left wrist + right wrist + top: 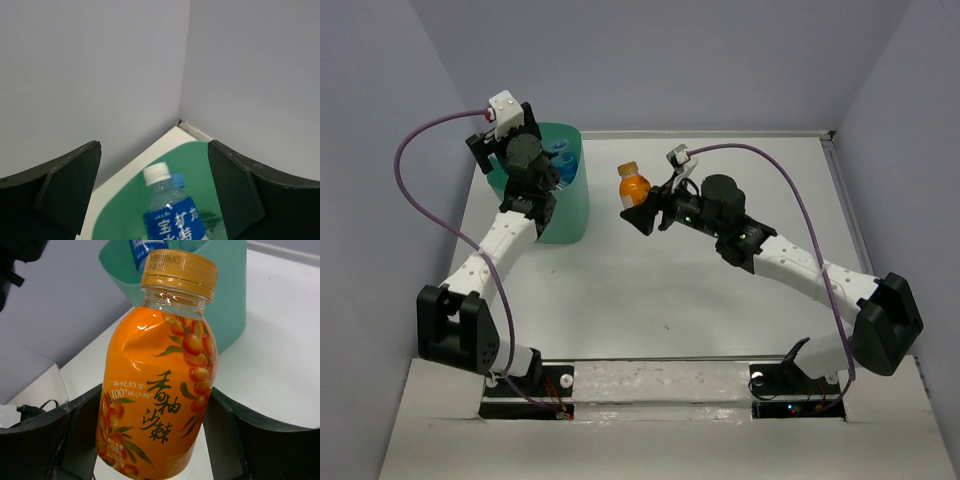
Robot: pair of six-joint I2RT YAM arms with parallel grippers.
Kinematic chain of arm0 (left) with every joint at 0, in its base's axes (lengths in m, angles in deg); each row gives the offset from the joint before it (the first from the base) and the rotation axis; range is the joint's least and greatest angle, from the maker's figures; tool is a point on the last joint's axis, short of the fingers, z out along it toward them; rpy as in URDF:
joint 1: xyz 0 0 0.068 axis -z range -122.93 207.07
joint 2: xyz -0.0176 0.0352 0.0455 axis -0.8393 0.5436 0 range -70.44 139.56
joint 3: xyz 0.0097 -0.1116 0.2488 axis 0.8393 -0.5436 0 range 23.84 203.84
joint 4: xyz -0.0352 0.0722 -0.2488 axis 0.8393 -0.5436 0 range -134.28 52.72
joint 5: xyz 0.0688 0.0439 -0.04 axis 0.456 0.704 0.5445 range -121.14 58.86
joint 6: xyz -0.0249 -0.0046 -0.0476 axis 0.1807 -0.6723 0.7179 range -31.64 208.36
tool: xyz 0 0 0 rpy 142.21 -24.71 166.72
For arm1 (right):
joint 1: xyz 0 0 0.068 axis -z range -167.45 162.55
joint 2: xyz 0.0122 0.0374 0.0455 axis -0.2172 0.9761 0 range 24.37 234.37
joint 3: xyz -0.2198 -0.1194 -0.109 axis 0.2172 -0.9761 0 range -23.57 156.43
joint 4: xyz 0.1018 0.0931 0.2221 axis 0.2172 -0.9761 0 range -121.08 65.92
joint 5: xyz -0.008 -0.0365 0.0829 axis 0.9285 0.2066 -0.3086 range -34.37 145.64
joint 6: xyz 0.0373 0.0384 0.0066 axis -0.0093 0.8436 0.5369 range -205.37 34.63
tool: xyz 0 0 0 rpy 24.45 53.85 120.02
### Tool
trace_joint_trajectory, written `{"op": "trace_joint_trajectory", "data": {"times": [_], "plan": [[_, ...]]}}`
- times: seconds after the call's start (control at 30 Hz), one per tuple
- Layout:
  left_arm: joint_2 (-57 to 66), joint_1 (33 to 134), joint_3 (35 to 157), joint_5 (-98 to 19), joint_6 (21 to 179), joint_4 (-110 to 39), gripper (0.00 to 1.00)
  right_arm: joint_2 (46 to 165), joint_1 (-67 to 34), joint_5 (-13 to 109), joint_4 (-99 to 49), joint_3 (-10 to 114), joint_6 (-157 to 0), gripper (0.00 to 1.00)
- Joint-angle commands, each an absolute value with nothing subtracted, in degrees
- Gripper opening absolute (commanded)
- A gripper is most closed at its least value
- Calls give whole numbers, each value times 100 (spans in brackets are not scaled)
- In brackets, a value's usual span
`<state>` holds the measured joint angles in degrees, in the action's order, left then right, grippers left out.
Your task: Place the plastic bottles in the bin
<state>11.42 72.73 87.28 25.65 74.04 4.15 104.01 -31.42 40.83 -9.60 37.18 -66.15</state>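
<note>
The mint-green bin (570, 205) stands at the table's far left. My left gripper (542, 150) hovers over it, open and empty (154, 147). Below its spread fingers a clear bottle with a blue label and white cap (170, 210) lies in the bin (125, 205), with a blue cap (178, 180) behind it. My right gripper (645, 212) is shut on the orange bottle (633, 185), holding it upright above the table, right of the bin. In the right wrist view the fingers (225, 425) press both sides of the orange bottle (157, 390), and the bin (230, 300) is just beyond.
Walls close the table at the back and on both sides, with a corner (180, 121) right behind the bin. A blue-labelled bottle (145, 250) sticks up inside the bin. Purple cables loop from both wrists.
</note>
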Motion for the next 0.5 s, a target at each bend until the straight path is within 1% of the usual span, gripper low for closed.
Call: {"op": "trace_joint_trajectory", "data": {"times": [0.0,0.07,0.1,0.13,0.2,0.23,0.3,0.33,0.37,0.47], "plan": [[322,7351,9617,1846,9112,-1708,99,10733,-3175,3912,-229,4462,-6752,52],[-37,7351,9836,1406,9537,-2371,99,10927,-3175,3745,-228,4927,-6761,52],[-161,7351,9872,1186,9931,-2949,99,11119,-3175,3692,-220,5077,-6814,52],[-450,7359,9864,723,10100,-3189,99,11225,-3175,3648,-211,5365,-6832,52],[-794,7359,9742,246,10434,-3698,99,11454,-3175,3630,-324,5718,-6876,52],[-1196,7359,9480,-261,10679,-3719,99,11707,-3175,3595,-351,5903,-6937,52],[-1620,7351,9154,-634,10962,-3947,99,11955,-3227,3455,-334,6393,-6955,52],[-2039,7359,8987,-923,11146,-3939,99,12243,-3228,3402,-334,6562,-6964,52],[-2244,7359,8672,-1091,11191,-3930,99,12394,-3297,3297,-403,6946,-7007,52],[-2884,7351,8240,-1180,11306,-3921,99,13070,-3368,3217,-588,7581,-7174,52]]}}
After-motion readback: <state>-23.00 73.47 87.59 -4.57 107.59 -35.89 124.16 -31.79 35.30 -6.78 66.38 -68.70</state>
